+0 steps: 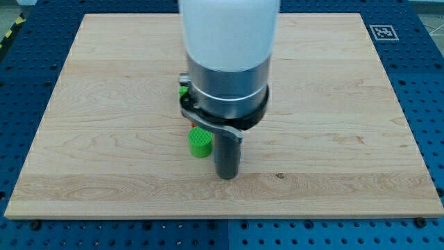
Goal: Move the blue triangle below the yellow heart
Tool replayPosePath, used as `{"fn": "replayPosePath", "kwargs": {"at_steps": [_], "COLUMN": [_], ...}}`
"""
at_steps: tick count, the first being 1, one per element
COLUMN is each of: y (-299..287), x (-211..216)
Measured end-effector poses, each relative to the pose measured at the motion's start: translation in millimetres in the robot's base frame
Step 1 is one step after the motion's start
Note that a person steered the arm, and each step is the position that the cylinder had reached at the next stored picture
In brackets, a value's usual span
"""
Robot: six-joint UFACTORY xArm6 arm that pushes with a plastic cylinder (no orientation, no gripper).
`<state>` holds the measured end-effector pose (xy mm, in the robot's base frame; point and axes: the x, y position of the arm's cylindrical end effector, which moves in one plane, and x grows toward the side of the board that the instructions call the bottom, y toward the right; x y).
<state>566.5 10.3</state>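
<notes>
My arm's white and grey body [227, 62] comes down from the view's top and covers the middle of the board. The dark rod ends in my tip [227, 178], low in the middle of the board. A green round block [200, 142] stands just to the left of the rod, a little above the tip. A sliver of another green block [183, 89] and a sliver of a red block [195, 126] show at the arm's left edge. Slivers of a blue block show at both sides of the rod near the tip. No yellow heart shows; the arm may hide it.
The wooden board [104, 104] lies on a blue perforated table [430, 83]. A black and white marker tag [383, 31] sits at the board's top right corner.
</notes>
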Motion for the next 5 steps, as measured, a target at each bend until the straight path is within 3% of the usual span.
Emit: {"fn": "replayPosePath", "kwargs": {"at_steps": [2, 4, 5], "y": [-3, -13, -15], "x": [-25, 10, -13]}}
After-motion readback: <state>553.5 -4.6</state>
